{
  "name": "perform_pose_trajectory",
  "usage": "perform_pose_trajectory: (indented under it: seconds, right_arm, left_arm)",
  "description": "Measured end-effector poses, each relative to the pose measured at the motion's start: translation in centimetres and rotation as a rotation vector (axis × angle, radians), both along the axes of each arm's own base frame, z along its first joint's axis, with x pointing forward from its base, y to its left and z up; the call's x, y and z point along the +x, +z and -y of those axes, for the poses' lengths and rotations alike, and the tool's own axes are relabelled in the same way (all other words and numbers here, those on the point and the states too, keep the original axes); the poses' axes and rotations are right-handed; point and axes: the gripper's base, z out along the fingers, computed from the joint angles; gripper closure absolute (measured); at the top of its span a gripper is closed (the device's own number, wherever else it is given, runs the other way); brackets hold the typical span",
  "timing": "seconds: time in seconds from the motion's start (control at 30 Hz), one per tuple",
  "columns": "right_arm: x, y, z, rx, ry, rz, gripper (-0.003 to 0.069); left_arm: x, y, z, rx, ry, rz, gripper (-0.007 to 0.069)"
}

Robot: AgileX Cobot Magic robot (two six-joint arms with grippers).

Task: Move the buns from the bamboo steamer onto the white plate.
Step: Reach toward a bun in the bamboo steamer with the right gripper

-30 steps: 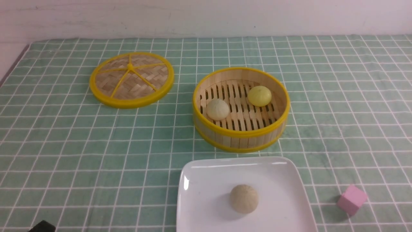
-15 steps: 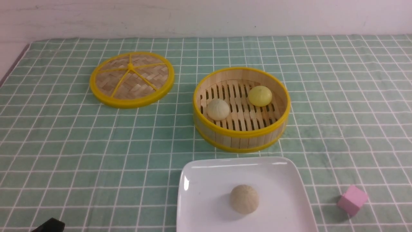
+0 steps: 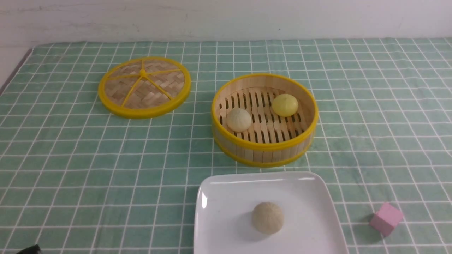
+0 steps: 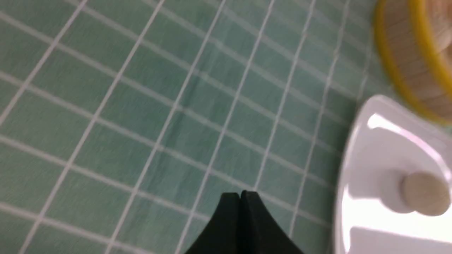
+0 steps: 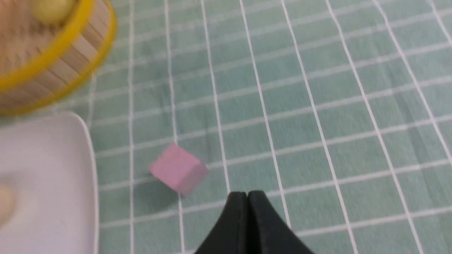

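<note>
Two buns lie in the bamboo steamer (image 3: 265, 146) at the table's middle: a cream-white pleated bun (image 3: 239, 119) on its left and a pale yellow bun (image 3: 284, 104) at its back right. The white plate (image 3: 226, 197) sits in front of the steamer, at the near edge. My left gripper (image 4: 240, 195) is shut with nothing in it, above the cloth left of the plate (image 4: 367, 148); only a dark tip (image 3: 30, 249) of it shows in the front view. My right gripper (image 5: 248, 194) is shut and empty, above the cloth right of the plate (image 5: 53, 169).
A darker beige-tan bun (image 3: 267, 217) rests on the plate. The flat woven steamer lid (image 3: 144, 86) lies at the back left. A small pink cube (image 3: 386, 218) sits on the green checked cloth right of the plate, close to my right gripper.
The dark tip of my left gripper slid in at the lower left corner, then drew back to the very corner. Buns, steamer, plate and cube have not moved.
</note>
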Motion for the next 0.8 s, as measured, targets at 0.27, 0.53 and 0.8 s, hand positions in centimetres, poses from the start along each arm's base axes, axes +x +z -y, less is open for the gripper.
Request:
perform_pose_trajectory:
  seconds: [0.27,0.53,0.8]
  right_arm:
    - [7.3,-1.6,-3.9,0.181,0.399,-0.296,0.0662]
    - [13.7,-2.2,-10.7,0.301,0.765,-0.293,0.0648]
    - [21.7,-1.5,-13.3,0.129,0.672,-0.185,0.0545]
  left_arm:
    - [4.0,-0.9,1.4,-0.005,-0.25,-0.193,0.0623]
    - [7.0,-2.1,3.3,-0.164,-0.426,-0.192,0.061]
    - [8.0,-2.7,3.4,-0.179,-0.432,-0.19,0.0586]
